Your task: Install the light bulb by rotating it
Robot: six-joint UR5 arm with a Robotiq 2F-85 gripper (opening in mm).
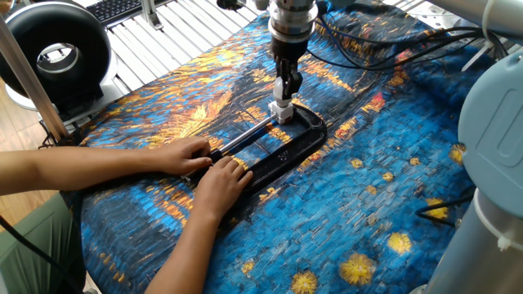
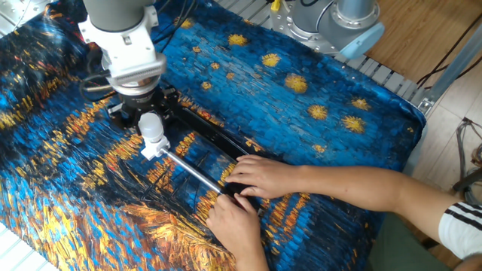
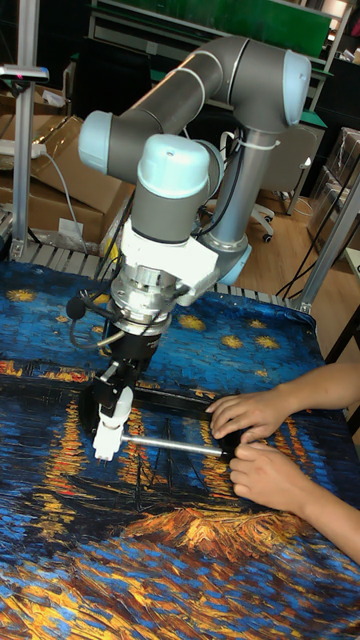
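Observation:
The light bulb (image 1: 280, 88) (image 2: 151, 126) (image 3: 121, 405) is a small white globe standing upright on a white socket block (image 1: 283, 112) (image 2: 155, 147) (image 3: 104, 441). My gripper (image 1: 284, 82) (image 2: 151, 117) (image 3: 120, 385) points straight down and is shut on the light bulb, and its upper part shows between the fingers. The block sits at the far end of a black C-clamp (image 1: 304, 140) (image 2: 211, 128) (image 3: 175, 400), pressed by the clamp's silver screw rod (image 1: 245, 137) (image 2: 192, 169) (image 3: 170, 443).
Two human hands (image 1: 204, 167) (image 2: 252, 181) (image 3: 250, 430) hold the clamp's handle end on the blue-and-orange painted cloth (image 1: 368, 188). A black round fan (image 1: 53, 57) stands at the far left. Cables (image 1: 384, 37) trail behind the arm.

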